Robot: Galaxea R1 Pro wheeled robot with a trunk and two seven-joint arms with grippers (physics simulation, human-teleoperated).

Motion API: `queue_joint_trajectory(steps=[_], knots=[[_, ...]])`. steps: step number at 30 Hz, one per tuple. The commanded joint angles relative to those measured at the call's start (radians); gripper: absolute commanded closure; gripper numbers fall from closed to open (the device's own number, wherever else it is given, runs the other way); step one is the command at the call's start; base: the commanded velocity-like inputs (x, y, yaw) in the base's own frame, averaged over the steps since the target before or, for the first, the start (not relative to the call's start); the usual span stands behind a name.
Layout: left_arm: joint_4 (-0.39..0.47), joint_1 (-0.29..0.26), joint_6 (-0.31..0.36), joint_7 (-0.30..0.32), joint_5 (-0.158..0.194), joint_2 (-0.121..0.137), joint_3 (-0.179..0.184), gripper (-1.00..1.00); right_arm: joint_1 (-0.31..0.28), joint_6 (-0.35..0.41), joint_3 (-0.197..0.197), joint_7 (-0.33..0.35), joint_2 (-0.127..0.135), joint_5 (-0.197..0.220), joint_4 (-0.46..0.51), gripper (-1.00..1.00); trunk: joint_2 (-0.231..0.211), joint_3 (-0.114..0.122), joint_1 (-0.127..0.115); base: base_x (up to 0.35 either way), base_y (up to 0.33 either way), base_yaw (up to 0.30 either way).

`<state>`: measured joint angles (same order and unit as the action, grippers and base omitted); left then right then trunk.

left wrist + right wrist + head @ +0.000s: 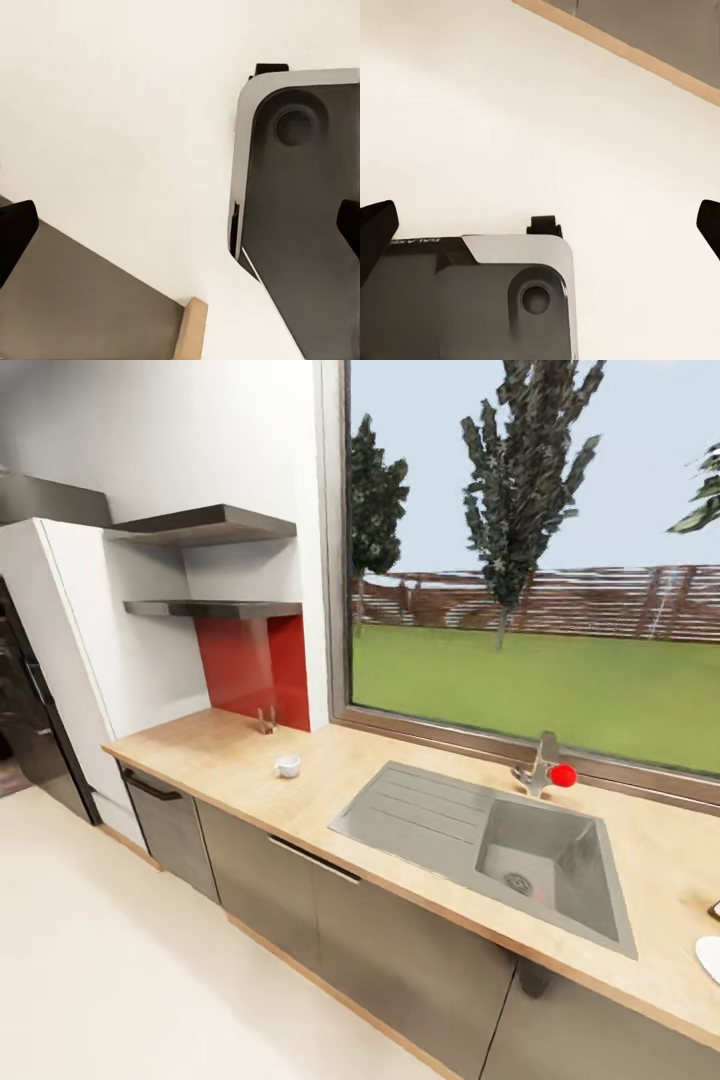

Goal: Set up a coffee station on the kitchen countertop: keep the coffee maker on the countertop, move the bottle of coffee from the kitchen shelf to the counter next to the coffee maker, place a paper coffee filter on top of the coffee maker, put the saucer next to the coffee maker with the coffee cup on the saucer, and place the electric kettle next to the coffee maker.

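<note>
Coffee cup (288, 765) away from countertop (420, 840) edge

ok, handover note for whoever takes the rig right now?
Left gripper: open, empty, over pale floor beside the robot's dark base.
Right gripper: open, empty, also over floor.
Tiny white coffee cup stands alone on the beige wood-grain countertop, left of the grey sink.
A white rounded edge at far right could be the saucer; can't confirm.
Nothing assembled yet; every step remains.
</note>
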<state>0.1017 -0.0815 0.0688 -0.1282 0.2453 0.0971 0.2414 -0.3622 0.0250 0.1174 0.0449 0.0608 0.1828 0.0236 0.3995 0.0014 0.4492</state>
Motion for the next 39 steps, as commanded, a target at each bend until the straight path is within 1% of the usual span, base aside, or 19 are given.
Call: queue_joint_trajectory(steps=[1, 16, 21, 39], knots=[[0.002, 0.000, 0.006, -0.004, 0.009, 0.000, 0.009, -1.00, 0.000, 0.003, 0.008, 0.003, 0.001, 0.010, 0.001, -1.00, 0.000, 0.001, 0.001, 0.237, 0.271, 0.213], [0.002, 0.000, 0.006, -0.004, 0.009, 0.000, 0.009, -1.00, 0.000, 0.001, 0.008, 0.002, 0.002, 0.012, 0.001, -1.00, 0.000, 0.018, 0.001, 0.233, 0.276, 0.208], [0.002, 0.000, 0.006, -0.004, 0.009, 0.000, 0.009, -1.00, 0.000, 0.001, 0.008, 0.001, 0.002, 0.012, 0.001, -1.00, 0.000, 0.020, 0.001, 0.232, 0.277, 0.179], [0.001, 0.000, 0.007, -0.004, 0.009, 0.000, 0.009, -1.00, 0.000, 0.001, 0.008, 0.001, 0.002, 0.012, 0.001, -1.00, 0.000, 0.020, 0.001, 0.216, 0.279, 0.018]])
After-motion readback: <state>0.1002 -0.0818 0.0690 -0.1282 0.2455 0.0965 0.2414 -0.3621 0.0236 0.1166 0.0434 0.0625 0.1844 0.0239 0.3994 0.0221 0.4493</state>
